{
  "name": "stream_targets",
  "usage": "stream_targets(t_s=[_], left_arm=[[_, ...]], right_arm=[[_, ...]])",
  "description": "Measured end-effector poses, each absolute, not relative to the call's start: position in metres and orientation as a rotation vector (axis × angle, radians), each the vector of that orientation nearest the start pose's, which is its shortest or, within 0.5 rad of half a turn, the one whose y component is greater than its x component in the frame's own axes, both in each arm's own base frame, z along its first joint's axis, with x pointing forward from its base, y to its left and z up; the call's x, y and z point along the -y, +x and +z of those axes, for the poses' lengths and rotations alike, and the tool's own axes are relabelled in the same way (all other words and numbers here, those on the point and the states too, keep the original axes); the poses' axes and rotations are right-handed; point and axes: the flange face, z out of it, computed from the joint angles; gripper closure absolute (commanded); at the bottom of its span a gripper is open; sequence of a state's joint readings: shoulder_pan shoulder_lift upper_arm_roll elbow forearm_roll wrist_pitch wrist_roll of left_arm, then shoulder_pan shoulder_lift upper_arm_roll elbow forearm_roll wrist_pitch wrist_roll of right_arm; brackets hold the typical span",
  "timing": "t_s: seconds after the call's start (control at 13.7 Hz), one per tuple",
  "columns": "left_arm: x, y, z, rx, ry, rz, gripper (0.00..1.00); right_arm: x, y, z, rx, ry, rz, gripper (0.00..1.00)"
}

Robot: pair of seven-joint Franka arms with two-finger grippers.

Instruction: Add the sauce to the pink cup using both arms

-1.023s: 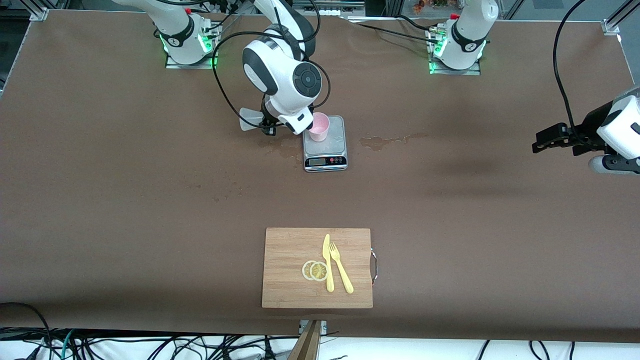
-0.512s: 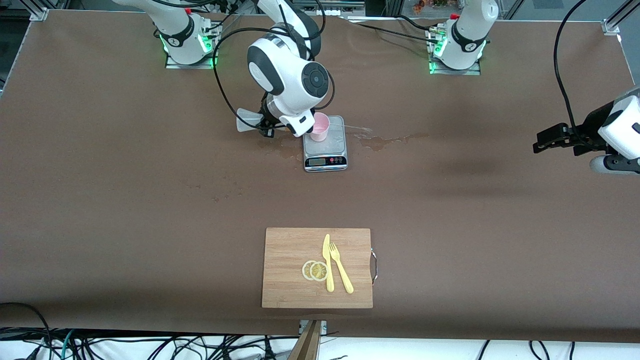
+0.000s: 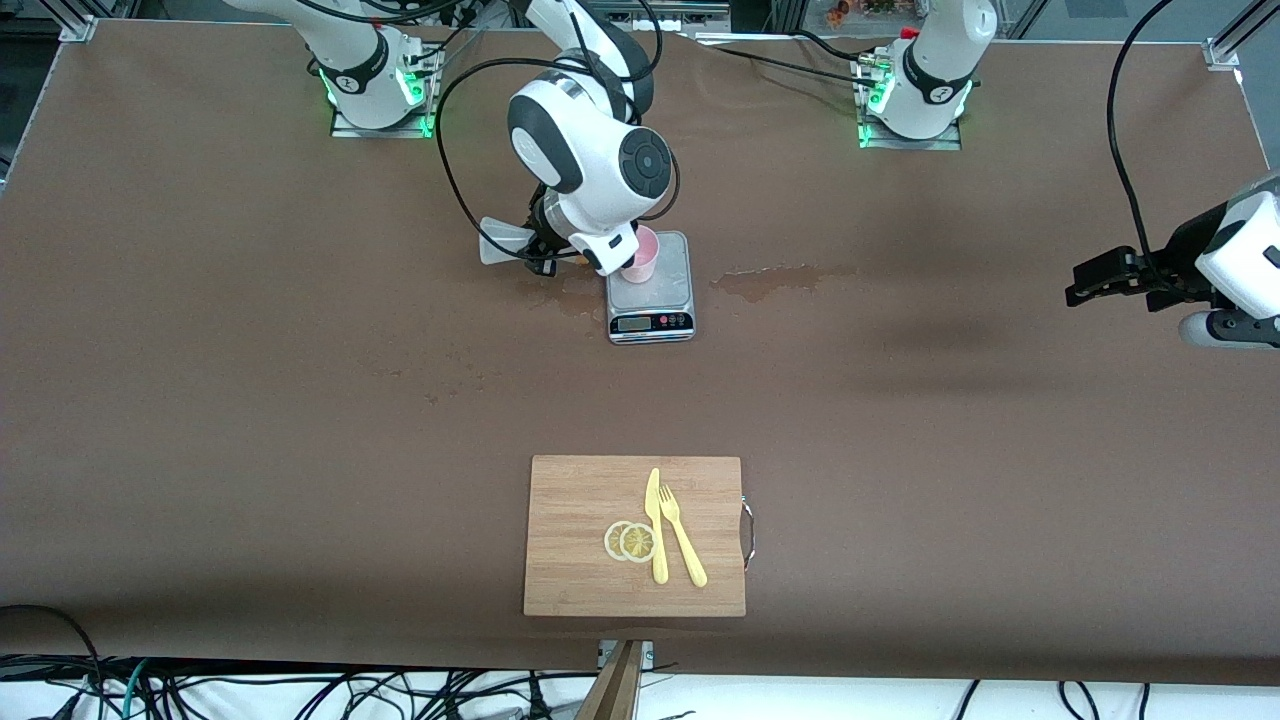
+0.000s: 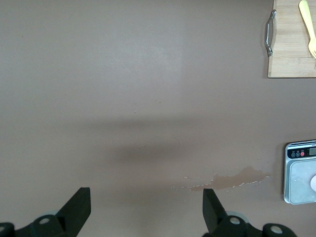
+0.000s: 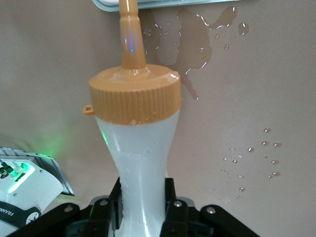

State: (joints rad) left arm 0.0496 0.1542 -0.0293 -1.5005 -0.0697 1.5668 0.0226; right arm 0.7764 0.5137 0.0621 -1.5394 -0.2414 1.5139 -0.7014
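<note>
The pink cup (image 3: 645, 262) stands on the grey scale (image 3: 651, 302), partly covered by the right arm's wrist. My right gripper (image 5: 143, 210) is shut on the waist of the sauce bottle (image 5: 143, 148), whose orange cap (image 5: 134, 96) and nozzle (image 5: 129, 29) point toward the scale's edge. From the front the bottle (image 3: 500, 243) lies tipped on its side beside the cup, with its base sticking out toward the right arm's end of the table. My left gripper (image 3: 1085, 282) hangs open and holds nothing over bare table at the left arm's end, where that arm waits.
Wet spills (image 3: 778, 282) lie on the brown table beside the scale, with drops (image 5: 197, 44) under the bottle. A wooden cutting board (image 3: 580, 500) near the front camera carries a yellow knife (image 3: 656, 530), fork (image 3: 682, 540) and lemon slices (image 3: 630, 541).
The right arm has shifted with the bottle toward the cup, so its wrist now covers more of the cup. The left arm has not moved.
</note>
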Motion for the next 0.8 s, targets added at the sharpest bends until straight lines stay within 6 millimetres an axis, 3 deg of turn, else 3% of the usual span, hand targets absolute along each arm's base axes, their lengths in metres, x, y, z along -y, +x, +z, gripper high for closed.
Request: stream_targets(t_s=[0.37, 0.58, 0.8], left_arm=[[-0.006, 0.598, 0.569, 0.0, -3.215, 0.139, 0.0], [-0.006, 0.598, 0.569, 0.0, -3.215, 0.139, 0.0], [-0.006, 0.598, 0.568, 0.0, -3.215, 0.139, 0.0]], right_arm=[[-0.431, 0.458, 0.33, -2.002, 2.13, -0.782, 0.86], [-0.414, 0.484, 0.344, -2.004, 2.356, -0.743, 0.86], [-0.382, 0.514, 0.367, -2.051, 2.556, -0.663, 0.85]])
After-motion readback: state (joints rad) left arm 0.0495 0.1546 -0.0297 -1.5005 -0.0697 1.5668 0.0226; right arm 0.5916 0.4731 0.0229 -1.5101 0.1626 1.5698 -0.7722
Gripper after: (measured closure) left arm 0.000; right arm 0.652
